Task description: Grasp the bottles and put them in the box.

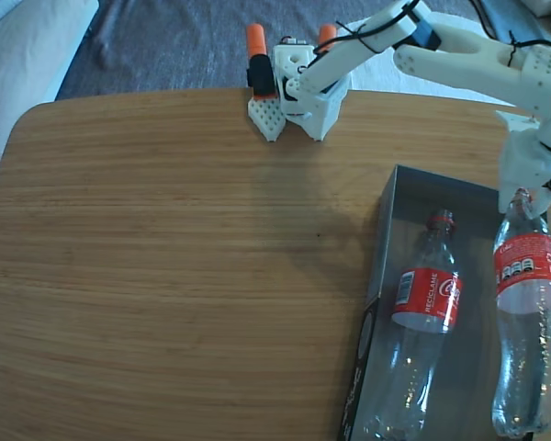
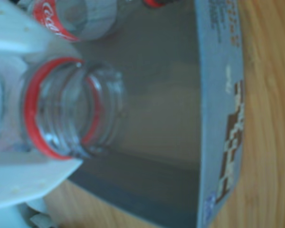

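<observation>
Second bottle at the box

My gripper (image 1: 523, 197) pinched one bottle (image 1: 527, 335) by its neck at the box's (image 1: 386, 230) three o'clock side; another bottle (image 1: 422, 331) lay inside.

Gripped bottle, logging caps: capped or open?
Open: the wrist view shows the held bottle with a bare threaded mouth between the gripper fingers.

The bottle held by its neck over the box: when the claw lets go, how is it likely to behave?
The held bottle looks empty and capless, so probably light and easily dented. The claw grips only its neck, so it may swing or slip. Being round, it would likely roll toward the other bottle in the box.
</observation>
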